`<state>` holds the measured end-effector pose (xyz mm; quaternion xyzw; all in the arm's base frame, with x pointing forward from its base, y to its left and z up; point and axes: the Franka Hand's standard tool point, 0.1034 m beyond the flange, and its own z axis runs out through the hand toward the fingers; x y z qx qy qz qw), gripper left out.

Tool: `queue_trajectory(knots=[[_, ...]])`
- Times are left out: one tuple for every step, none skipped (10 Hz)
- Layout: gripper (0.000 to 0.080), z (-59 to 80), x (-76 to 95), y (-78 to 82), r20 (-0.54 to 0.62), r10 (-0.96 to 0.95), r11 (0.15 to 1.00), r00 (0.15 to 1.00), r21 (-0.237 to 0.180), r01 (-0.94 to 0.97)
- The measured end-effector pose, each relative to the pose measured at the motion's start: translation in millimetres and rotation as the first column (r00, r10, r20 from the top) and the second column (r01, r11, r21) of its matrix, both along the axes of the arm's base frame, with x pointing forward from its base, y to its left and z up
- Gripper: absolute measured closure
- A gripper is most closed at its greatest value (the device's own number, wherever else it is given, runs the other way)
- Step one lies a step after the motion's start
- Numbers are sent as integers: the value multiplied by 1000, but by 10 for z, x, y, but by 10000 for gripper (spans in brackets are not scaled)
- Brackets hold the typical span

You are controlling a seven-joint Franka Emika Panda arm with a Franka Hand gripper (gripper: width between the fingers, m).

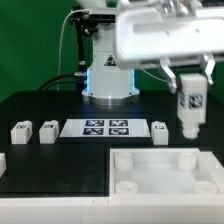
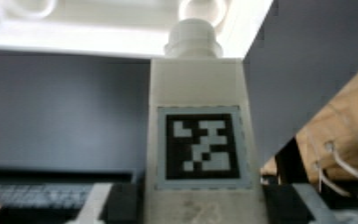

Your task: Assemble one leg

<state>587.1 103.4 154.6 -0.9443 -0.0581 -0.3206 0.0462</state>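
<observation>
My gripper [image 1: 189, 92] is shut on a white leg [image 1: 190, 108] with a black-and-white tag and holds it upright in the air, above the far right corner of the large white tray-shaped panel [image 1: 160, 182]. In the wrist view the held leg [image 2: 201, 110] fills the middle, its narrow end pointing away, with the dark fingers [image 2: 115, 200] pressed against both its sides. Three more legs lie on the black table: two at the exterior view's left [image 1: 21, 131] [image 1: 47, 130] and one [image 1: 160, 131] just right of the marker board.
The marker board [image 1: 105, 127] lies flat at the table's middle. The robot's base [image 1: 107, 75] stands behind it. The panel has round holes near its corners, one [image 1: 185, 159] below the held leg.
</observation>
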Motion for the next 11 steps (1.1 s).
queue_trajectory(knots=[[506, -19, 168, 30, 20, -3, 1000, 1000, 8, 2], [506, -139, 241, 35, 12, -5, 1000, 1000, 12, 4], [506, -256, 274, 60, -2, -6, 1000, 1000, 16, 6], [506, -289, 291, 98, -4, -4, 1000, 1000, 20, 4], [506, -312, 317, 104, -6, -4, 1000, 1000, 21, 4], [506, -363, 345, 78, -10, -9, 1000, 1000, 21, 9], [506, -389, 355, 62, -12, -12, 1000, 1000, 21, 12], [506, -419, 346, 65, -17, -11, 1000, 1000, 21, 12], [506, -448, 340, 66, -21, -11, 1000, 1000, 21, 12], [506, -465, 341, 67, -23, -11, 1000, 1000, 21, 12], [506, -504, 330, 67, -29, -12, 1000, 1000, 21, 12]])
